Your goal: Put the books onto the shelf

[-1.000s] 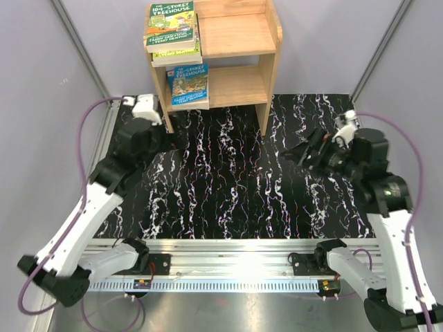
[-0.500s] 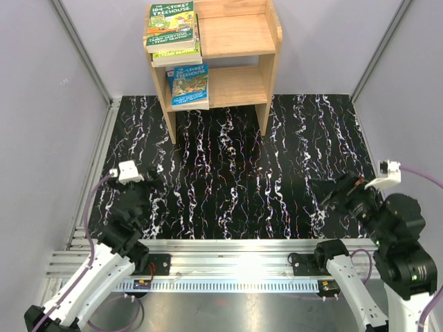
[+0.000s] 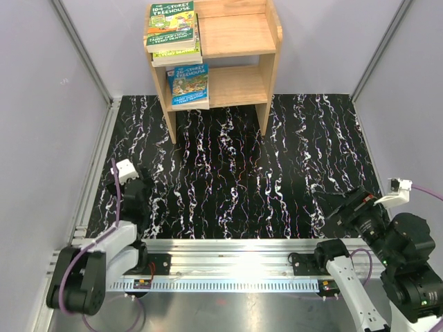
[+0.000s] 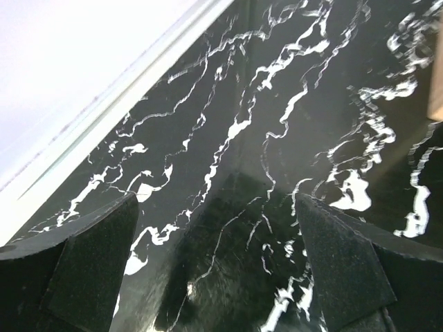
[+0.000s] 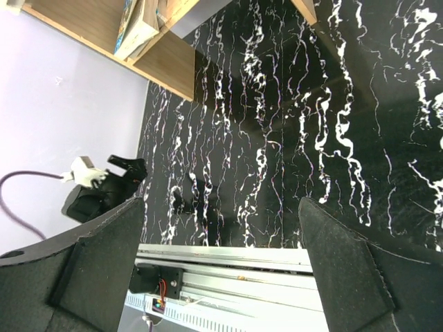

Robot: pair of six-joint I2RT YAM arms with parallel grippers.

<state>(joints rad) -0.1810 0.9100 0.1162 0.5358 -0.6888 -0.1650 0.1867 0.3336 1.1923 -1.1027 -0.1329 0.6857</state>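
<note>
1. Left arm (image 3: 97,252): folded low over its base at the near-left corner. The left gripper (image 4: 214,259) points nearly level across the black marbled mat (image 3: 242,173), jaws spread wide, holding nothing.
2. Right arm (image 3: 408,259): folded at the near-right corner. The right gripper (image 5: 221,266) faces across the mat, jaws spread wide, empty.
3. Shelf (image 3: 242,34): upright at the mat's far edge.
4. Books (image 3: 172,31): stacked flat at the left of the top tier; a blue book (image 3: 188,84) lies at the left of the lower tier.
</note>
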